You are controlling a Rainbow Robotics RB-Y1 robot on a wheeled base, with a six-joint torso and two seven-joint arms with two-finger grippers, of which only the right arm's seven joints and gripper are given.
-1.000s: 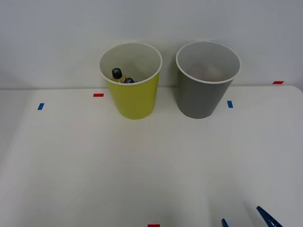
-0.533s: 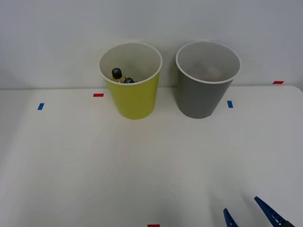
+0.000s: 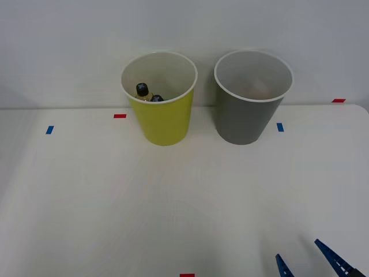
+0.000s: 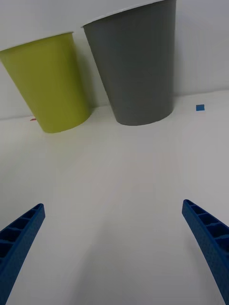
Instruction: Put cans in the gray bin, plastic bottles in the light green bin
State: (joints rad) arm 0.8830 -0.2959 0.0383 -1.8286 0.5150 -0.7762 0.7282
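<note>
The light green bin (image 3: 161,118) stands at the back of the white table, left of the gray bin (image 3: 249,112). Inside the light green bin two black caps of plastic bottles (image 3: 144,90) show above its front rim. A faint pale shape lies inside the gray bin; I cannot tell what it is. My right gripper (image 3: 302,257) is at the table's front right edge, open, with nothing between its blue fingers. In the right wrist view both the light green bin (image 4: 50,86) and the gray bin (image 4: 136,66) stand ahead of the open gripper (image 4: 114,224).
Small tape marks lie on the table: red ones (image 3: 120,116) left of the light green bin, at the far right (image 3: 338,100) and at the front edge (image 3: 187,275), blue ones (image 3: 280,127) at the left (image 3: 49,130) and beside the gray bin. A white wall rises behind the bins.
The blue fingertips at the front right shifted slightly over the last second, a little to the right and farther up the picture. The bins and bottles stayed put.
</note>
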